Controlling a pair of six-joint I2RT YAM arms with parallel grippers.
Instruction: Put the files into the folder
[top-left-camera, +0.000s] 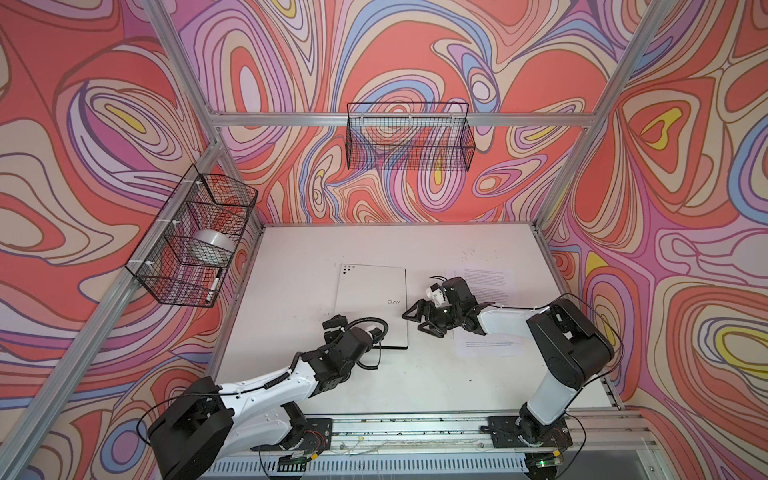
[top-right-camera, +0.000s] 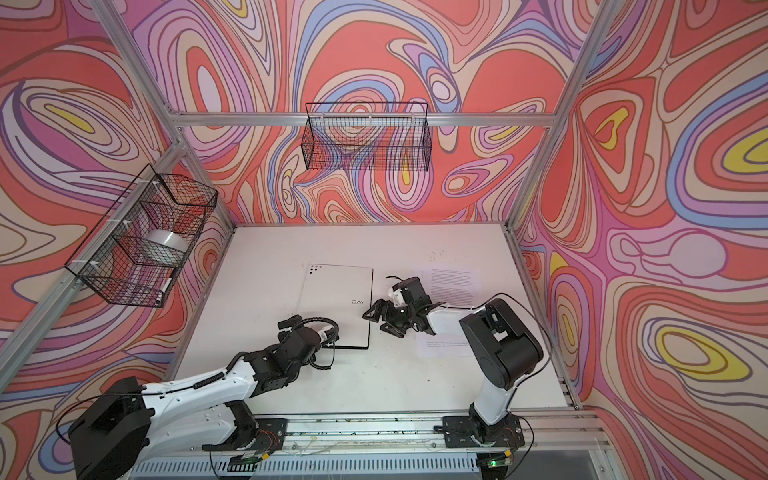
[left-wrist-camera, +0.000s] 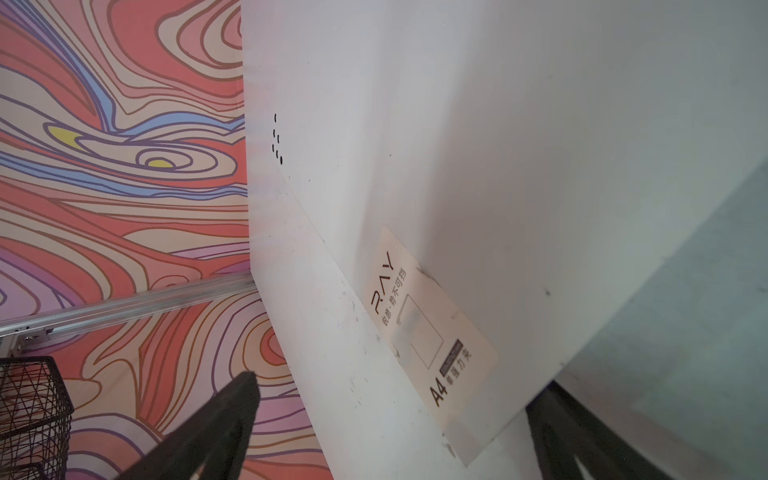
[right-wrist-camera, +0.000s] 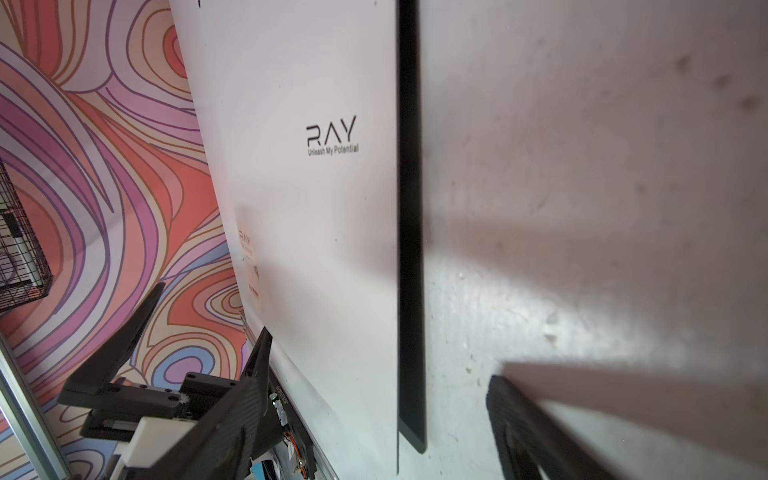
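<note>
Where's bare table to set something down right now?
Free: far table strip between back wall and folder; near strip before the base rail. Crowded: right end effector between folder and files, left end effector at folder's left edge.

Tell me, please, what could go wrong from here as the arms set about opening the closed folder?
1. The folder lies closed and flat. The right gripper, open at its thin black edge, may pinch both covers or slip off.
2. The left gripper is open at the near corner, so nothing pins the folder, and it could slide across the table.
3. The files lie partly under the right arm, which might drag or crease them.
</note>
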